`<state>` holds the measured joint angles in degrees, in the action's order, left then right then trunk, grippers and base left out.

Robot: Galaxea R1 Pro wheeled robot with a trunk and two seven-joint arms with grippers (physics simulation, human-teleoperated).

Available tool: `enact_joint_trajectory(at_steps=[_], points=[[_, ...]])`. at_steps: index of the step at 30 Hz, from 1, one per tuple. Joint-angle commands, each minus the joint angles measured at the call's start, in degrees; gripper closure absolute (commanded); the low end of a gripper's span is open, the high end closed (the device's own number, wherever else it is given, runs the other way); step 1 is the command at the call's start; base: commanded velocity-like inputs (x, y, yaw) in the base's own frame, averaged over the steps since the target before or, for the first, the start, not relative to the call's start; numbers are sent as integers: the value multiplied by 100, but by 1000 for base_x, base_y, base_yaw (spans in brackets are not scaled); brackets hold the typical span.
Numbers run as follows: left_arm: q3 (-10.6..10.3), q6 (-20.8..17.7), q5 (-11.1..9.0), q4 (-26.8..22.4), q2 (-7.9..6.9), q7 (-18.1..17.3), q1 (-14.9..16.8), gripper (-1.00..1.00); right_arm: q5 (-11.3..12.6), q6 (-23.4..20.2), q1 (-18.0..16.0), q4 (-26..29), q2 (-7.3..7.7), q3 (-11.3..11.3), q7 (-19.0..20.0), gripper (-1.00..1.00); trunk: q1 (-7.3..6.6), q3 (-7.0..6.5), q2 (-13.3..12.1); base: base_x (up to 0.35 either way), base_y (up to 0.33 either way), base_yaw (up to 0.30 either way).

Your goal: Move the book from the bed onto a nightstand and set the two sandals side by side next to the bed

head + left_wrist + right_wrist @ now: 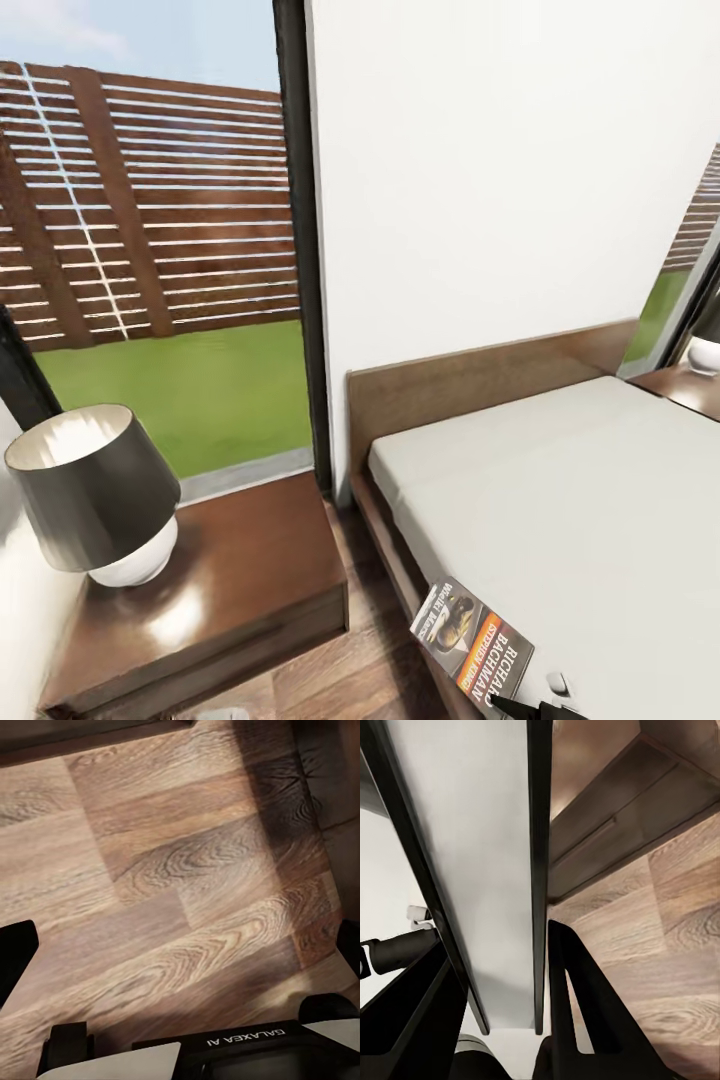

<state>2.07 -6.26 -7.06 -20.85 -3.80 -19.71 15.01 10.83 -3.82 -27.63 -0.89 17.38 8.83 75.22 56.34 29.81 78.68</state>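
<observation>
The book (473,648) is held up in the right gripper, in front of the bed's (560,500) near side edge, its cover up with the orange band and the words "RICHARD BACHMAN" readable; the mattress is plain light grey, with the brown headboard (480,375) against the white wall; just behind the book, at the lower edge of the head view, a dark part of the right gripper (535,708) shows, touching or very near the book's lower corner; in the right wrist view the right gripper (502,975) has its two dark fingers (577,997) on either side of a thin light slab with dark edges, seen edge-on, which reads as the book held between them, the fingers closed onto it; beside it the wood-plank floor (675,945) and the dark-brown drawer front of the nightstand (615,817) show; the nightstand (240,580) stands beside the bed's head corner, apart from it by a strip of floor, its glossy top carrying a lamp (95,490) with a dark shade and white base near its far left corner; a tall dark-framed window (150,250) behind it shows grass and a slatted fence; the left gripper (180,945) hangs over bare floor, its finger tips far apart at the view's sides, holding nothing.
</observation>
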Motion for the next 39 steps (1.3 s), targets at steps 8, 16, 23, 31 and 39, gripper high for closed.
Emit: enact_joint_trajectory(at_steps=[8,16,23,31,39], points=[[22,-60,-58,-4,2,-32,2,-100,-2,-39,-5,-8,2,57,20,100,0,6,3,0,0,293],[22,-60,-58,-5,1,-28,2,-100,0,-39,-5,-8,2,57,21,100,0,6,3,0,0,293],[22,-60,-58,-5,2,-30,2,-100,-2,-40,-5,-8,2,57,26,100,0,6,3,0,0,293],[22,-60,-58,-4,2,-32,2,-100,-2,-37,-5,-8,2,57,28,100,0,6,3,0,0,144],[22,-60,-58,-5,2,-30,2,-100,-2,-38,-5,-8,2,57,28,100,0,-24,3,0,0,4]])
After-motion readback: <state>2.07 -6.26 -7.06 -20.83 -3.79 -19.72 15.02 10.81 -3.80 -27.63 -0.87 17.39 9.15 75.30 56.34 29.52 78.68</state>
